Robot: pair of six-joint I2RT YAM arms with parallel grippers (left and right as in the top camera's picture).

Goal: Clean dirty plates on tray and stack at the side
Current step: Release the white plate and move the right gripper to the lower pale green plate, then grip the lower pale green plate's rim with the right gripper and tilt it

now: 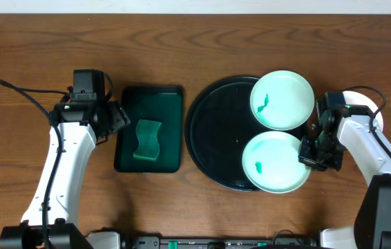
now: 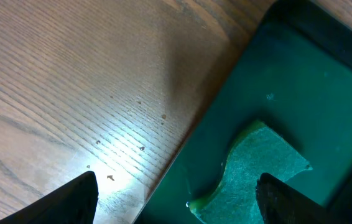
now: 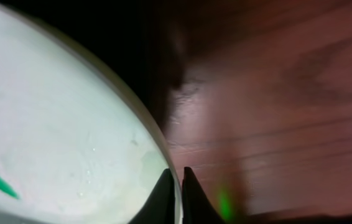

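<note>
Two smudged plates (image 1: 282, 100) (image 1: 275, 162), one tray (image 1: 213, 138), one sponge (image 1: 147, 139)

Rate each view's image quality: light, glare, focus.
Overhead: evenly lit and sharp. Left wrist: bright glare patch on the table, the left gripper's fingertips dark and blurred. Right wrist: soft focus, plate washed out, wood dim and reddish.

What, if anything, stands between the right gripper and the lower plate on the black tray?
Nothing visible does. The right gripper is at the lower plate's right rim, and in the wrist view its fingers sit on either side of that rim, pinching it.
</note>
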